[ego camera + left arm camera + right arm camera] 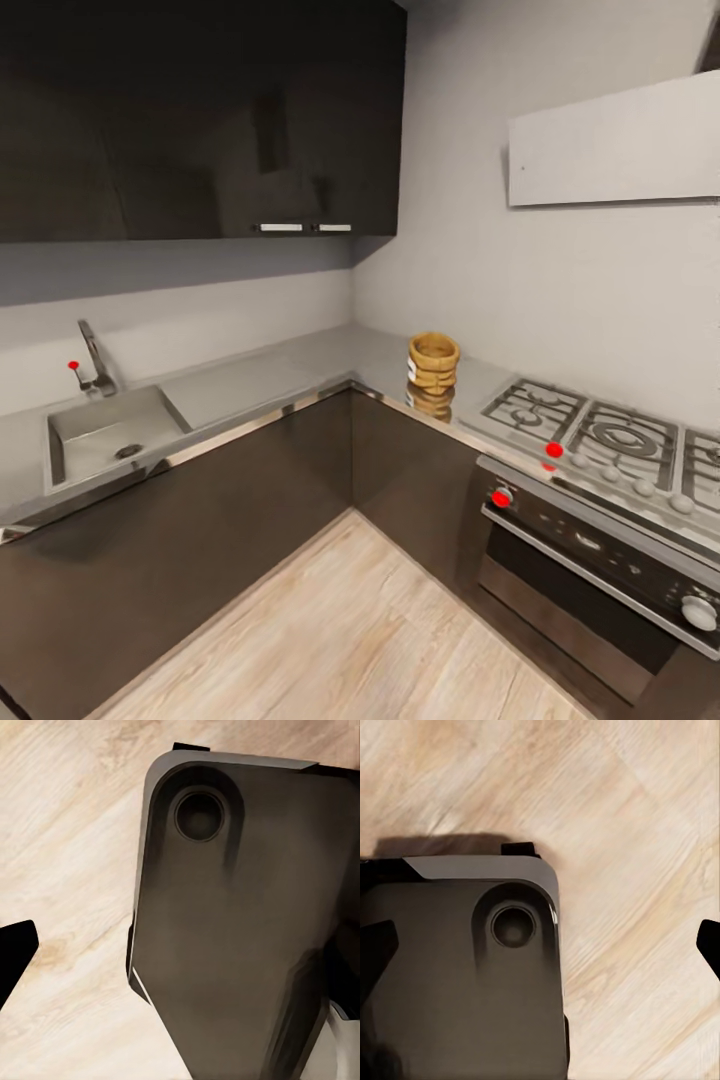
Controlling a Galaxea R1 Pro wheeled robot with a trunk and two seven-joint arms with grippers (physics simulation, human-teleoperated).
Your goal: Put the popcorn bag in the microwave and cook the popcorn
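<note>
The popcorn bag (434, 362), a small tan sack with a rolled rim and a white label, stands upright on the grey countertop (300, 372) in the head view, near the corner and just left of the gas hob. Its mirror image shows on the worktop below it. The popcorn is hidden and the microwave is out of view. My left gripper (180, 960) and right gripper (540, 945) hang low over the wooden floor beside the robot's dark base, far from the bag. Their dark fingertips (709, 942) sit at the picture edges, wide apart, with nothing between them.
A steel sink (105, 435) with a tap (95, 360) is set into the left run of the worktop. The gas hob (600, 435) and built-in oven (590, 570) lie at the right. Dark wall cabinets (200, 120) hang above. Wooden floor (350, 630) fills the corner between the cabinet fronts.
</note>
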